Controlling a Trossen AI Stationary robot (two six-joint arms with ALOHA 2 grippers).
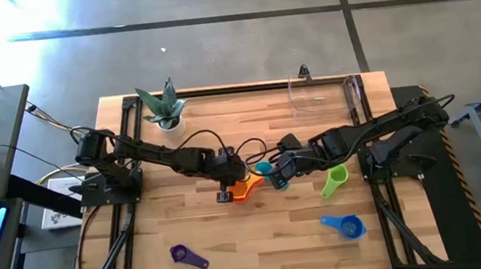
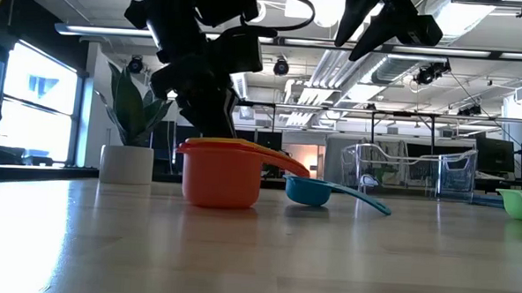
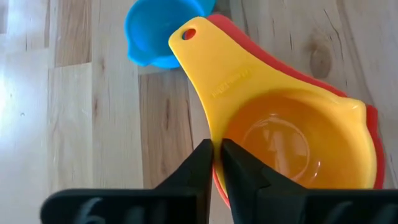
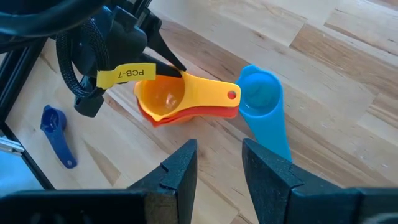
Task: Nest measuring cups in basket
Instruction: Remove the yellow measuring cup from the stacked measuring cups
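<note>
A yellow cup [image 3: 280, 134] sits nested in the orange cup [image 2: 220, 178], which stands on the table at mid-table [image 1: 244, 188]. My left gripper [image 3: 216, 155] is shut on the yellow cup's rim. The teal cup [image 4: 260, 93] lies on the table just beyond the stack's handles. My right gripper [image 4: 217, 165] is open and hovers high above the teal cup's handle, touching nothing. The green cup [image 1: 335, 180], blue cup [image 1: 345, 225] and purple cup [image 1: 187, 256] lie apart on the table. The clear basket [image 1: 326, 94] stands at the far right. No red cup shows. My left gripper pinches the yellow cup's wall at the rim [image 3: 219, 134], beside the root of its handle, one finger inside the bowl and one outside. The fingers come from above, slanting down from the table's left. The nested pair stands upright on the table.
A white-potted plant [image 1: 165, 114] stands near the far left corner. The two arms meet close together at mid-table. Bare wood lies along the near edge between the purple and blue cups.
</note>
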